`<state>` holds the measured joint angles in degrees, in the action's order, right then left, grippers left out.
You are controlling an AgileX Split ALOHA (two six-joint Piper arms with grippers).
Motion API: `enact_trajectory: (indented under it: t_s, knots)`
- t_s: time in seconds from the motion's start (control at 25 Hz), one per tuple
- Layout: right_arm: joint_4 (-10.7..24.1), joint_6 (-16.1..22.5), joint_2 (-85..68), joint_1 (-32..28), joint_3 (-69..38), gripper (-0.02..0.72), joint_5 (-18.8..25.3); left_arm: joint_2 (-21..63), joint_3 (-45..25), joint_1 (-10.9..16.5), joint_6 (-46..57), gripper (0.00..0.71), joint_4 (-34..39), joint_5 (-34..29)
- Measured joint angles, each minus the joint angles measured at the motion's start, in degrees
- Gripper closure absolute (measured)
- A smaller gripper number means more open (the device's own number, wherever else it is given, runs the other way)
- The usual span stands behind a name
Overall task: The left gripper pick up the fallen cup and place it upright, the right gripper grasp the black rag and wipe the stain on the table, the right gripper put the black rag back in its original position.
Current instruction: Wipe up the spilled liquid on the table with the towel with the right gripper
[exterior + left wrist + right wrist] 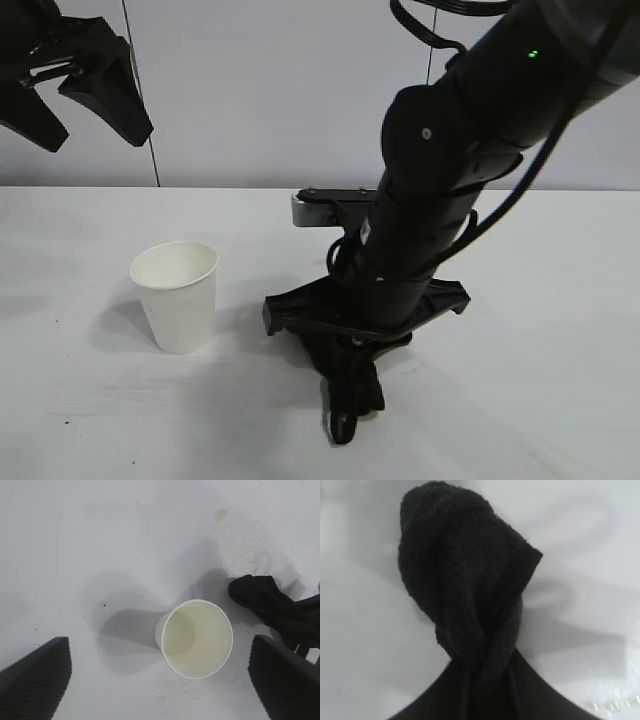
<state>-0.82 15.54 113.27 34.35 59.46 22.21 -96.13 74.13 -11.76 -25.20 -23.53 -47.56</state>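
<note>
From my remote seat I see the cup [176,295] standing upright on the white desk [80,400], its open mouth up, in the left half of the exterior view. In the left wrist view I look straight down into the cup [197,637]; its inside is empty and a soft shadow lies on the desk beside it.

The left pincer [75,85] hangs high above the desk at the upper left corner of the exterior view, well apart from the cup. Its two fingers are spread wide — in the left wrist view one finger [35,677] shows at each lower corner, with the cup between and below them, and nothing is held.

The right pincer [345,400] is down at the desk, just to the right of the cup but not touching it. The thick black arm leans over it from the upper right. The black rag [465,595] is clamped between its fingers: in the right wrist view the twisted cloth comes out from between the fingers and its bunched end lies against the desk. The left wrist view shows the rag [265,600] near the cup's rim.

Of the stain [221,514] I can see only a faint yellowish mark — farther from the cup, on the desk in the left wrist view.
</note>
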Motion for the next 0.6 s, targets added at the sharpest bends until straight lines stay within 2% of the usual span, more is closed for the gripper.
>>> enact_trajectory:
  t_s: [0.16,0.36,0.48,0.6]
  knots:
    - [3.09,3.70,-3.97,-3.99,-5.90,0.621,-0.48,0.00,0.00,0.00,0.00,0.016,0.00,-0.06]
    - [6.77,4.32,-5.04,-9.59,-7.23,0.621,-0.01,0.00,0.00,0.00,0.00,0.016,0.00,-0.06]
    - [8.31,4.32,-4.75,-10.46,-6.56,0.621,-0.81,0.00,0.00,0.00,0.00,0.016,0.00,-0.06]
    - [9.02,4.32,-2.34,-10.46,-2.60,0.621,0.88,0.00,0.00,0.00,0.00,0.016,0.00,0.04]
